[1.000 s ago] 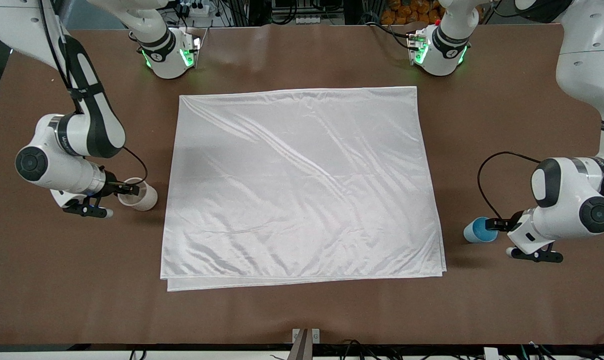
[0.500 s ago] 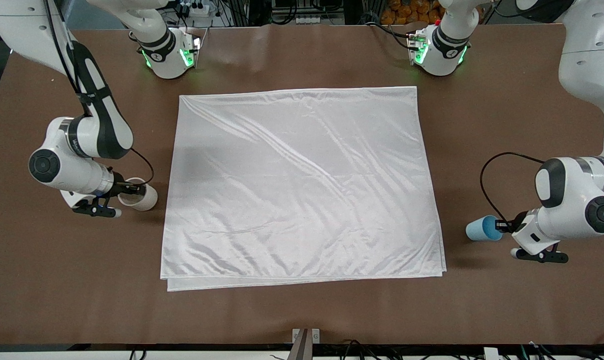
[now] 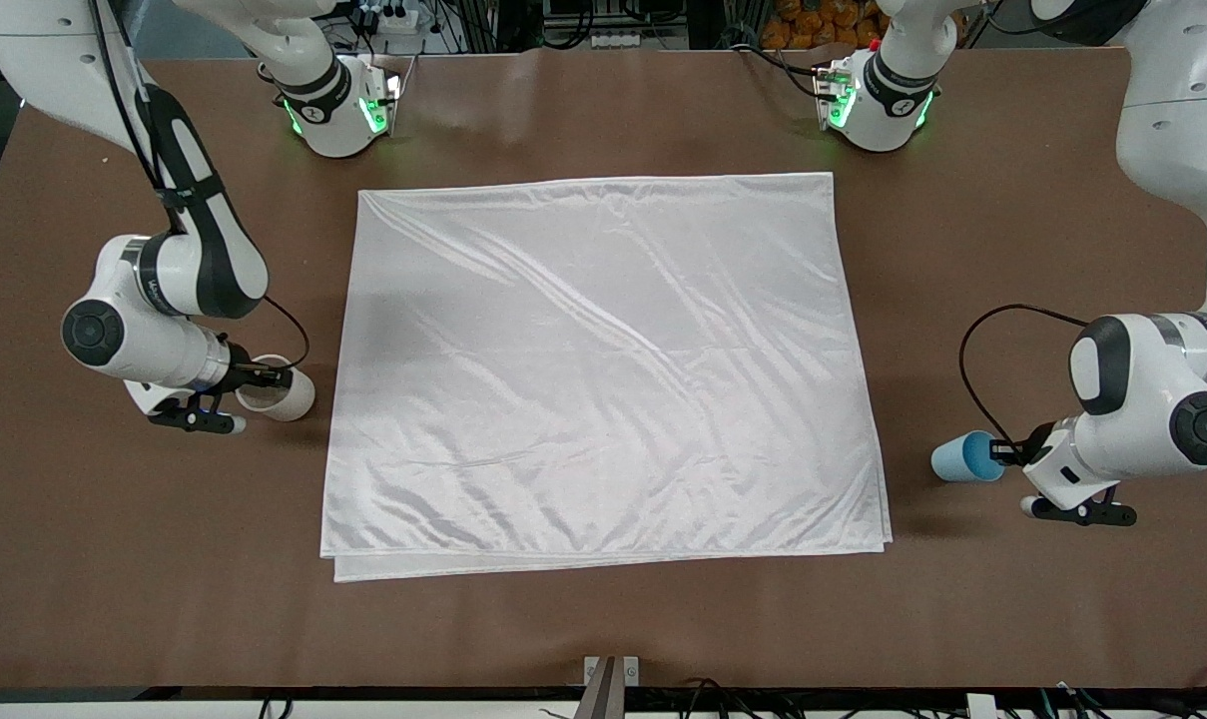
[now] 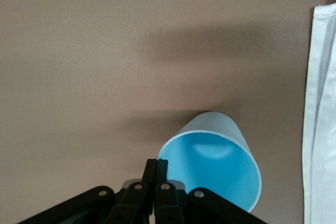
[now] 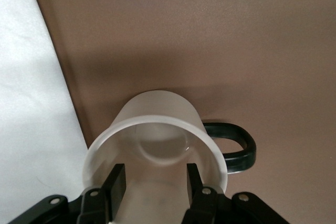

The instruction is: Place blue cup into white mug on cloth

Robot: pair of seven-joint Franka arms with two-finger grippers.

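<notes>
The blue cup (image 3: 952,461) stands upright on the brown table beside the cloth (image 3: 603,369), toward the left arm's end, its mouth facing my left gripper (image 3: 1002,454). In the left wrist view my left gripper (image 4: 161,163) is shut on the rim of the blue cup (image 4: 215,156). The white mug (image 3: 289,399) stands upright beside the cloth toward the right arm's end. My right gripper (image 3: 264,379) is at its mouth. In the right wrist view my right gripper (image 5: 153,174) is open, both fingers inside the mug (image 5: 157,114), and the black handle (image 5: 236,150) sticks out sideways.
The cloth is spread flat over the table's middle, and its edge shows in the left wrist view (image 4: 320,103) and the right wrist view (image 5: 31,103). Both arm bases stand at the table's edge farthest from the front camera. Bare brown table surrounds the cloth.
The right arm has shifted toward the cloth and its fingers have gone farther into the mug's mouth. The left gripper has drawn the blue cup slightly toward the left arm's end.
</notes>
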